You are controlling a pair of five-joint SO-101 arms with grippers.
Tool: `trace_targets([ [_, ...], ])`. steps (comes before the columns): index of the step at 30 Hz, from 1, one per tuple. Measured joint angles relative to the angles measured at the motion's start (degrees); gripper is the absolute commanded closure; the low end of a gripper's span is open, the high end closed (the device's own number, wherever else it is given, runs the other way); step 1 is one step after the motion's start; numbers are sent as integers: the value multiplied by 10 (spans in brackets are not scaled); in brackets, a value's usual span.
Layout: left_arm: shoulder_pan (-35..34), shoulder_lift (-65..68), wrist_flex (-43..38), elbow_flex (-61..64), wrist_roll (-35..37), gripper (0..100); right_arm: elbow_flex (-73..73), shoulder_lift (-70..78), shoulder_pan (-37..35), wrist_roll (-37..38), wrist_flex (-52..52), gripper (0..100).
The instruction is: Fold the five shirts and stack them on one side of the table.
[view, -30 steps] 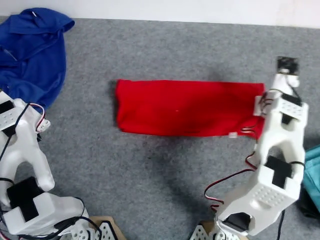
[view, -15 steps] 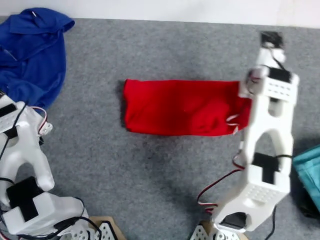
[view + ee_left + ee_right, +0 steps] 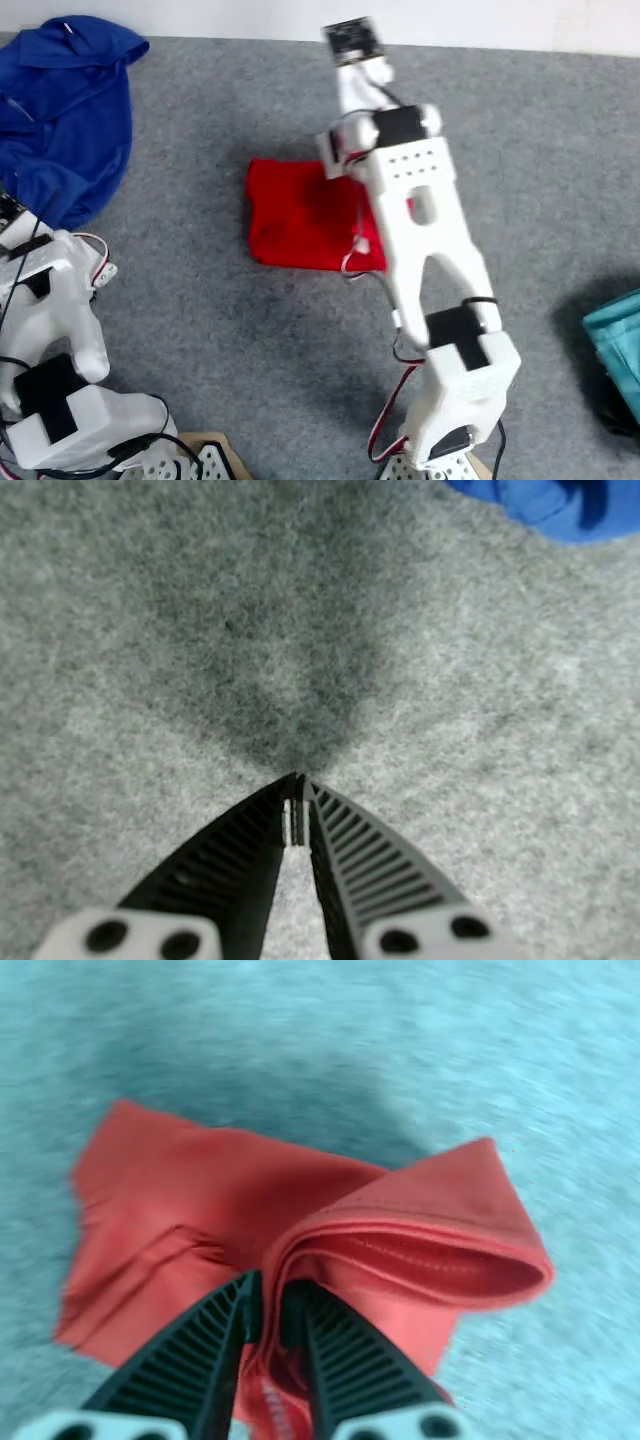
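Surface: Grey felt-like table covering (image 3: 200, 300) lies under all that we see, with a pale strip along its far edge.
Red shirt: we find the red cloth shirt (image 3: 295, 220) near the middle of the table, partly hidden under the white right arm (image 3: 420, 230). In the right wrist view one edge of the red cloth shirt (image 3: 200, 1190) is raised and curls over in a loop above the flat part.
Right pincer: we see the right gripper (image 3: 265, 1285) clenched on that raised fold, its dark ribbed fingers (image 3: 190, 1345) pinching the cloth.
Left pincer: we see the left gripper (image 3: 297, 785) clenched, tips pressed together, above bare grey covering.
Left arm: the white left arm (image 3: 45, 330) sits folded at the near left corner.
Blue garment: we note a crumpled blue hooded top (image 3: 65, 110) at the far left corner, well apart from the red cloth shirt.
Teal cloth: a teal cloth (image 3: 618, 345) lies at the right edge, well apart from the others.
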Motion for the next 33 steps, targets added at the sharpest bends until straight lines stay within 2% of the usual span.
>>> trace_targets([
  [9,0,0,-7,3,0,994,-3,33,-78,-30,-16,982],
  [16,0,0,-10,3,0,994,-3,96,-115,-49,-18,837],
  [21,0,0,-41,22,1,994,-3,103,-164,-30,-18,798],
  [28,0,0,-47,23,1,994,-10,26,-170,-1,9,819],
  [30,0,0,-47,23,1,994,-11,-10,-148,14,11,861],
  [33,0,0,-47,23,1,994,-11,-47,-96,33,11,979],
])
